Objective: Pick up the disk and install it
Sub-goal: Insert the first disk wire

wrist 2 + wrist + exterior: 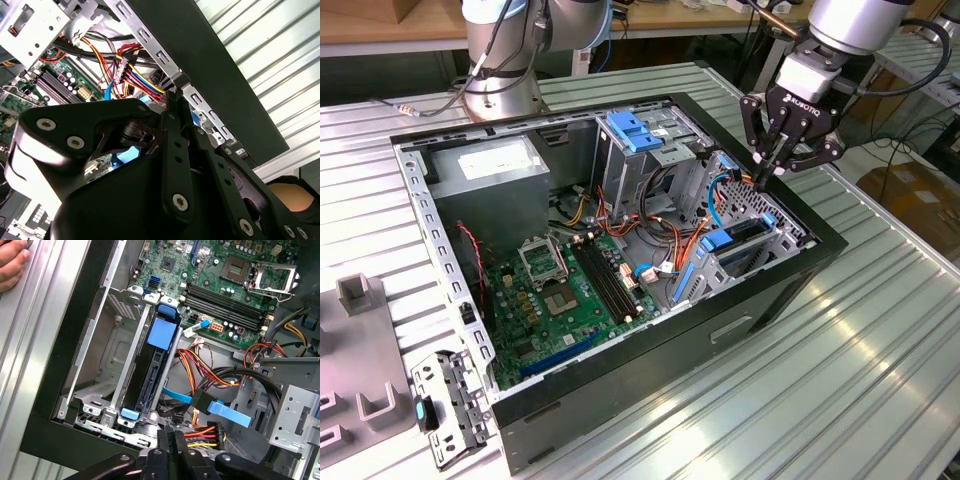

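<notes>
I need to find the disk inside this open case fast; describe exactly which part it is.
Start at the open black computer case on the ribbed metal table. At the case's end on the exterior view's right, below the black tool, stands a bare-metal drive cage. The disk is the dark flat slab seated on edge there, set apart from nearby cables by blue plastic rail tabs.

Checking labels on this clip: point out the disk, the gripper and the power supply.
disk (159, 352): first wrist view, its blue carrier.
gripper (772, 170): exterior view, between its fingertips.
power supply (490, 165): exterior view, its top face.
</notes>
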`<state>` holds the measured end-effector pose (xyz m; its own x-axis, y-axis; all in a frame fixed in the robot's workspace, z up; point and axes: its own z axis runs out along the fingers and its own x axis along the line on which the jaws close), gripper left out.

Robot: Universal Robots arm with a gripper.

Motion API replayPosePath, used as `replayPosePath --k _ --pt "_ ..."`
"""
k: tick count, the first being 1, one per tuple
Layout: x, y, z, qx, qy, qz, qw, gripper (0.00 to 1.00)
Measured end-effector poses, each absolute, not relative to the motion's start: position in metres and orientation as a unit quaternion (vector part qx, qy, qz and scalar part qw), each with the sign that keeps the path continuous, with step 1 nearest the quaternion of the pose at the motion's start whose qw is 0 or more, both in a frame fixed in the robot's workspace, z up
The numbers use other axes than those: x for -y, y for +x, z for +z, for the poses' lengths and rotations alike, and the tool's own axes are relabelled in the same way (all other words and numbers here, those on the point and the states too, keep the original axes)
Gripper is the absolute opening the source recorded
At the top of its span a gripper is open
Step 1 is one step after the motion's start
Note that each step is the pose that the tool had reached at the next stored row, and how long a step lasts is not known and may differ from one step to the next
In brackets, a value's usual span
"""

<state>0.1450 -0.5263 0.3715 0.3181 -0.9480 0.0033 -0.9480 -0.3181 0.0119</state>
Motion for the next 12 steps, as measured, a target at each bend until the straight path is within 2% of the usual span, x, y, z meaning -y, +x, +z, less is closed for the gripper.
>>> replayPosePath --k 12 --pt "0.5262 0.1423 0.3714 0.605 0.796 -0.002 0.006 0.16"
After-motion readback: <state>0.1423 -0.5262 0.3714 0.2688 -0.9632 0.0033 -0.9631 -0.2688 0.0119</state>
